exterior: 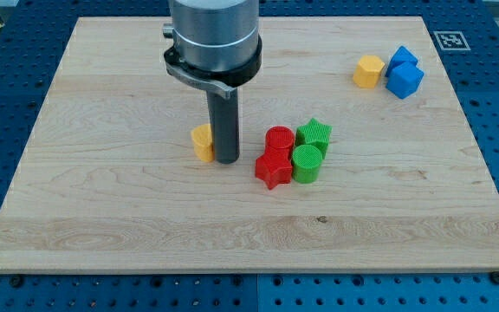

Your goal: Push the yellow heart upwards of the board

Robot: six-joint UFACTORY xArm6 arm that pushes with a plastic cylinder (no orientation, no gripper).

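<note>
The yellow heart (202, 142) lies left of the board's middle, its right part hidden behind the rod. My tip (226, 160) rests on the board just to the heart's right, touching or nearly touching it. The dark rod rises from there to the grey arm body at the view's top.
A red cylinder (280, 139), red star (273, 169), green star (314, 134) and green cylinder (307, 163) cluster right of my tip. A yellow hexagon (369, 71) and two blue blocks (404, 71) sit at the upper right. The wooden board (102, 208) lies on a blue perforated table.
</note>
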